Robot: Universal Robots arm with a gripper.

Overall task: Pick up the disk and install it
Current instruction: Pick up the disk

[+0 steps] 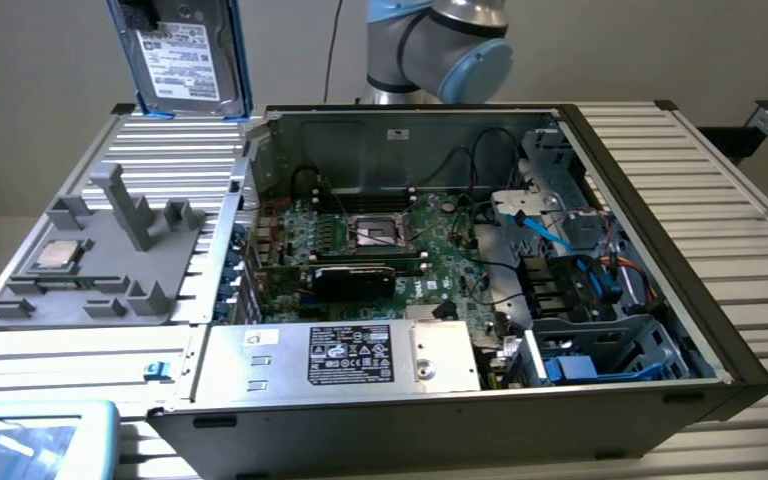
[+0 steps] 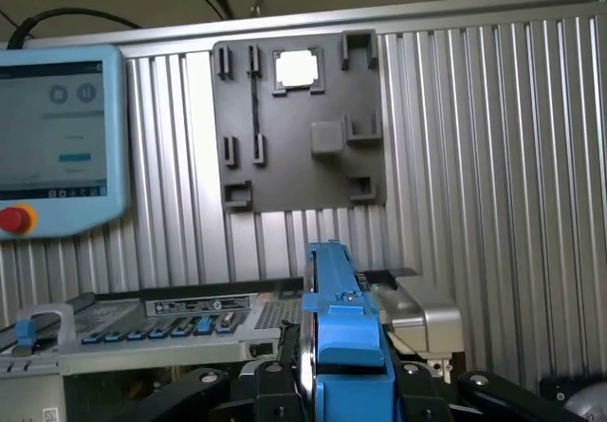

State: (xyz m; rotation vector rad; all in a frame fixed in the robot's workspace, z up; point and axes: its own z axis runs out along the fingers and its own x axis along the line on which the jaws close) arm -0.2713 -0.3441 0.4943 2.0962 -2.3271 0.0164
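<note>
The gripper [image 2: 346, 394] has its black fingers [image 2: 417, 386] closed on the flat faces of the disk [image 1: 181, 55], a silver-grey metal hard drive with a white label in a bright blue plastic carrier. The disk hangs upright above the ribbed aluminium desk [image 1: 704, 180], beyond the grey plastic parts tray [image 1: 97, 250], probably to clear the open black computer case [image 1: 491, 250]. The grey, blue-capped arm [image 1: 431, 45] rises behind the case.

Disk [image 1: 184, 55] is hanging upright in the air, off the far corner of the open case [image 1: 357, 140] on the exterior view's left. White label is facing the camera; blue carrier [image 2: 346, 337] is framing the silver-grey body.
</note>
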